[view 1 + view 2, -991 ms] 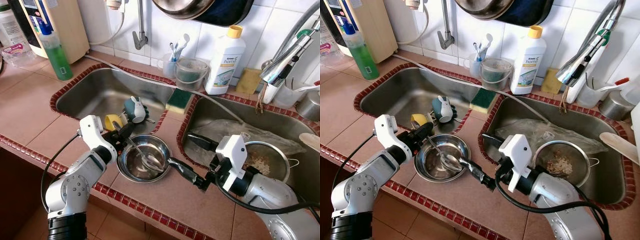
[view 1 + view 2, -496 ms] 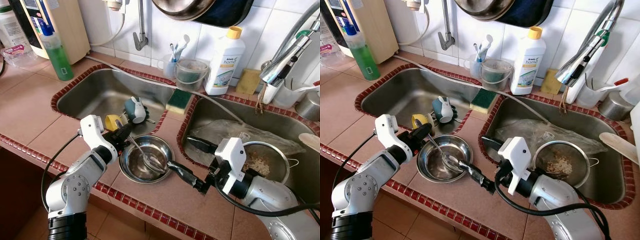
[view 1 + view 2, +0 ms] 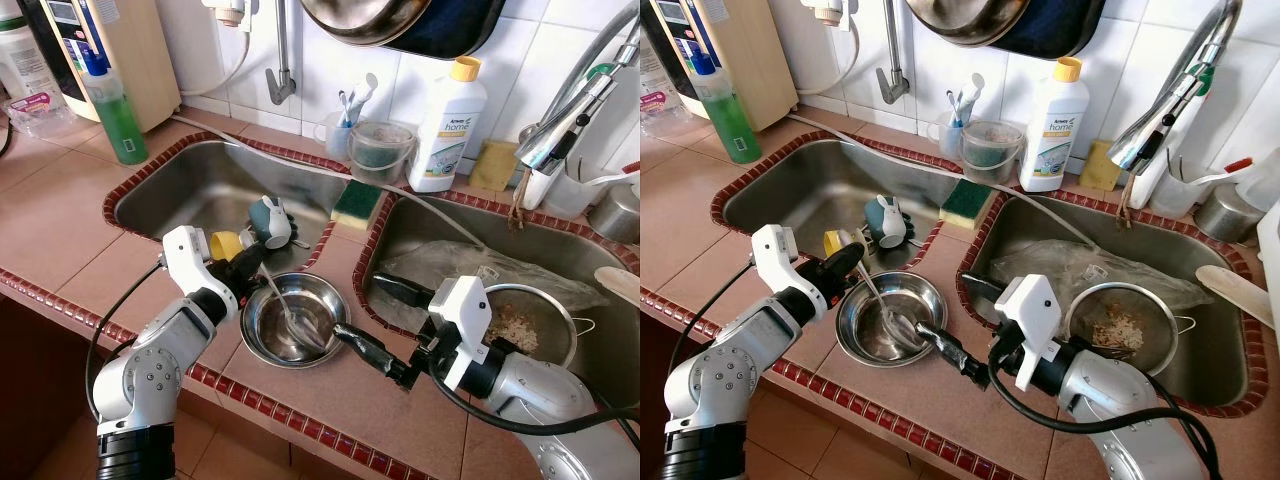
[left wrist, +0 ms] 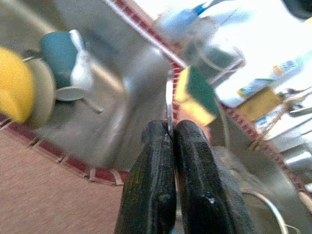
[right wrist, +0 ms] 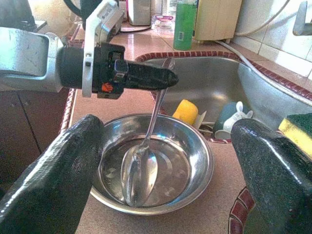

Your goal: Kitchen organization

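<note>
Countertop bowl (image 3: 292, 325): left fingers (image 4: 168, 175) pinch spoon (image 5: 142, 163), right fingers (image 5: 58, 175) apart.

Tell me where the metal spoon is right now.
The metal spoon stands tilted in the round steel bowl on the counter between the two sinks, its handle pinched by the left hand, its tip resting on the bowl's bottom.

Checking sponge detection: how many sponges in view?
2. A green-yellow sponge lies on the divider between the two sinks; a yellow sponge leans against the wall tiles behind the right sink. Others may be hidden.
</note>
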Robot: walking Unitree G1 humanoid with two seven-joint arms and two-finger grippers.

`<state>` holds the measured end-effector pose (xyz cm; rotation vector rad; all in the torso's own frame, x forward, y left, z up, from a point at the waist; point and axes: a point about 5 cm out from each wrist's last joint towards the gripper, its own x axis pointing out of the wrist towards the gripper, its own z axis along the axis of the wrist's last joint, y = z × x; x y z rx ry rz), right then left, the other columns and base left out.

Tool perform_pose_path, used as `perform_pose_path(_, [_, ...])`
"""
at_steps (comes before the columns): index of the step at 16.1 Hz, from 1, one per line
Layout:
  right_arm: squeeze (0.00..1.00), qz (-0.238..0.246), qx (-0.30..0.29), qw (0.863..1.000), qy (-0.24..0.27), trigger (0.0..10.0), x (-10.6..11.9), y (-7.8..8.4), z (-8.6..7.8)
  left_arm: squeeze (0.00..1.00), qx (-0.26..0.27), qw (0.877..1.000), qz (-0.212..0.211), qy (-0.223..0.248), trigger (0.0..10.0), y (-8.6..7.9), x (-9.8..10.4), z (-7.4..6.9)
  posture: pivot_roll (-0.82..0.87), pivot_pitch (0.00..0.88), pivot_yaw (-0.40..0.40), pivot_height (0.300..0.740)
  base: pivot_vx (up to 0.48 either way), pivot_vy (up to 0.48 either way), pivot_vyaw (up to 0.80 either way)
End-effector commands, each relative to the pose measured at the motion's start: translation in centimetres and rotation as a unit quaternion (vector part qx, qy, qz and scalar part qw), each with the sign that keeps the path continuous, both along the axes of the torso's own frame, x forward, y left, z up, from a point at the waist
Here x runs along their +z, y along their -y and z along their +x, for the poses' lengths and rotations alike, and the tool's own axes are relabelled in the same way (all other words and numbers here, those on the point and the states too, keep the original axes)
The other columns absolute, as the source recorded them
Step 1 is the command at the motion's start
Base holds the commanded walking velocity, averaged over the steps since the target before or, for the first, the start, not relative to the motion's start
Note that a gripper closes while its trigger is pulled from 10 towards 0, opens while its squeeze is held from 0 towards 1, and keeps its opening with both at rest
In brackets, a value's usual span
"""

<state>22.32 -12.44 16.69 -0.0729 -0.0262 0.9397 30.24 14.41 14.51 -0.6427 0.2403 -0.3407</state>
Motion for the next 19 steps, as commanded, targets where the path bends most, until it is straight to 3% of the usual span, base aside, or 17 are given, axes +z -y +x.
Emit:
perform_pose_path(1, [0.00,-0.004,0.008,1.000,0.007,10.0,0.3,-0.2,-0.2,0.00,0.006,1.000,0.014,-0.011,0.0,-0.2,-0.4,-0.2,-0.20,0.067,0.026,0.740,0.000,0.000,0.00])
perform_pose_path(8, [0.00,-0.007,0.003,1.000,0.009,10.0,0.3,0.1,0.1,0.00,0.018,1.000,0.000,0.004,0.0,-0.6,0.5,0.2,-0.20,0.070,0.014,0.740,0.000,0.000,0.00])
perform_pose_path(12, [0.00,-0.005,0.000,1.000,0.012,10.0,0.6,0.2,0.6,0.00,0.006,0.997,0.011,0.070,0.0,-0.8,4.1,0.6,-0.19,0.069,0.005,0.740,0.000,0.000,0.00])
perform_pose_path(13, [0.00,-0.004,0.000,1.000,0.012,10.0,0.6,0.2,0.7,0.00,0.005,0.997,0.019,0.079,7.6,-0.8,4.6,0.7,-0.19,0.068,0.004,0.740,0.000,0.000,0.00])
perform_pose_path(14, [0.00,-0.002,-0.001,1.000,0.013,10.0,0.7,0.2,0.8,0.00,0.004,0.996,0.030,0.089,10.0,-0.9,5.1,0.8,-0.19,0.066,0.003,0.740,0.000,0.000,0.00])
perform_pose_path(16, [0.00,0.019,-0.013,1.000,0.018,10.0,1.2,0.4,1.3,0.00,-0.002,0.993,0.022,0.113,10.0,-1.0,6.8,0.8,-0.19,0.064,0.004,0.740,0.000,0.000,0.00])
perform_pose_path(19, [0.00,0.038,-0.035,0.998,0.026,10.0,1.7,0.7,1.9,0.00,-0.003,0.991,0.035,0.127,10.0,-0.9,7.6,1.0,-0.19,0.053,0.007,0.740,0.000,0.000,0.00])
